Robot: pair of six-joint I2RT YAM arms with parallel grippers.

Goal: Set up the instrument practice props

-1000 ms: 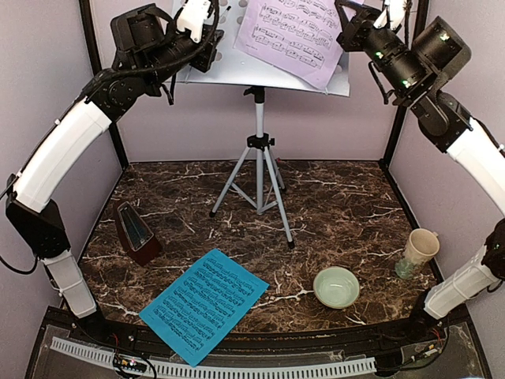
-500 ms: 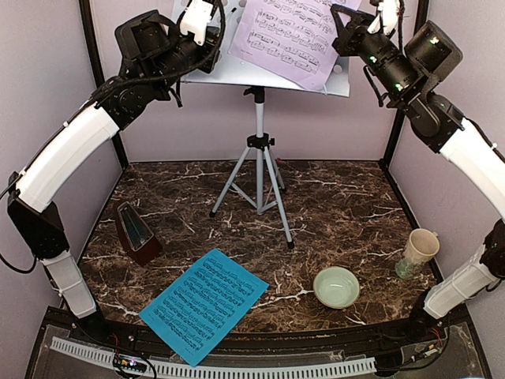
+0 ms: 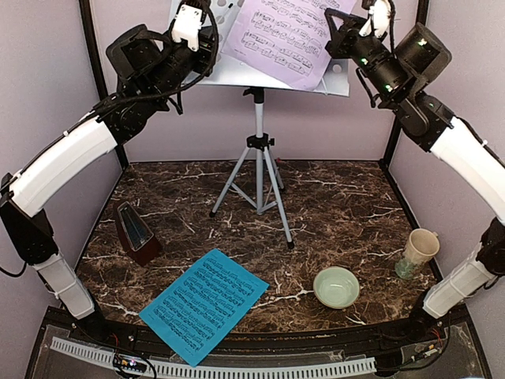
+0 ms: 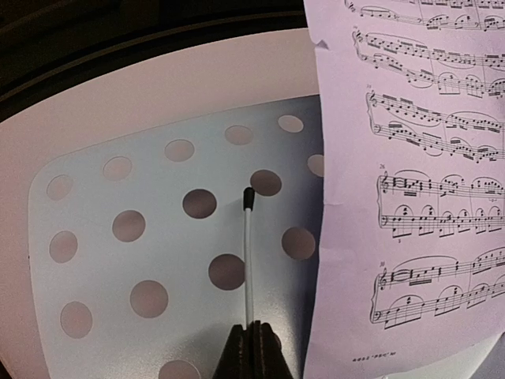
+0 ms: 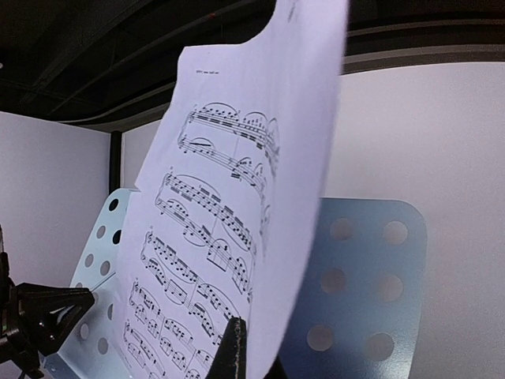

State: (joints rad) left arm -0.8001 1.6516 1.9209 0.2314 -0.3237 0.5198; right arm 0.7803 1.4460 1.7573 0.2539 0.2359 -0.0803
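Note:
The silver tripod music stand [image 3: 259, 170] stands at the back, its white perforated desk [image 3: 237, 73] at the top. My left gripper [image 3: 210, 41] is at the desk's left half, shut on the stand's thin white page-holder wire [image 4: 248, 253], jaws together [image 4: 251, 330]. My right gripper [image 3: 338, 31] is shut on the lavender page [image 3: 284, 35] and holds it against the desk; in the right wrist view the page [image 5: 237, 197] curls in front of the desk [image 5: 363, 268], with one fingertip [image 5: 236, 332] showing. The cyan page [image 3: 203, 304] lies flat near the front. The reddish-brown metronome [image 3: 136, 231] stands at the left.
A pale green bowl [image 3: 336, 286] sits at the front right and a cream mug [image 3: 418, 251] at the right edge. The tripod legs spread across the middle back of the marble table. Lilac walls close in the back and sides.
My right gripper has moved left and a little down with the lavender page, which now sits further left on the desk. My left arm has shifted slightly, still at the desk's left.

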